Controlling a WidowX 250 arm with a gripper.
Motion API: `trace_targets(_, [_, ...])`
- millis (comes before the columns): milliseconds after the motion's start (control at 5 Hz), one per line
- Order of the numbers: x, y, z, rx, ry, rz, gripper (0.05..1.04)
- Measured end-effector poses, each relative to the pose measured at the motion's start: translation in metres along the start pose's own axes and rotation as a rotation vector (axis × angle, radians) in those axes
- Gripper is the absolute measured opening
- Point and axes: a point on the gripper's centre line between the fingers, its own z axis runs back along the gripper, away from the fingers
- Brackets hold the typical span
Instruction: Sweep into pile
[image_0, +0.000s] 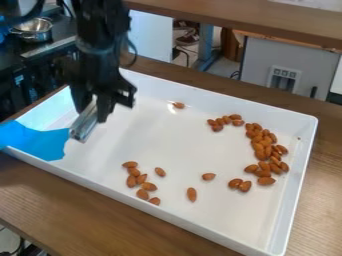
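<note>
The black arm (100, 47) is hanging down over the left end of the white tray (180, 142), as the camera sees it. Its black gripper (93, 114) is hovering above that same end of the tray, pointing down, its two fingers standing a little apart and clasping what lies between them.

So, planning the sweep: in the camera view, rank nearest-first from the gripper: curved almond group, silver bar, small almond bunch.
1. Silver bar, in the gripper.
2. Small almond bunch, lower left.
3. Curved almond group, right side.
</note>
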Motion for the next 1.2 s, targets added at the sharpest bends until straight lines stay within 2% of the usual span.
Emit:
trace_targets(200, [-0.005,0.000,-0.023,0.036,-0.003,-0.061,0.367])
trace_targets(600, [-0.014,-0.018,-0.043,0.060,0.014,-0.103,0.367])
trace_targets(1200, [-0.025,-0.058,-0.037,0.013,0.026,-0.094,0.367])
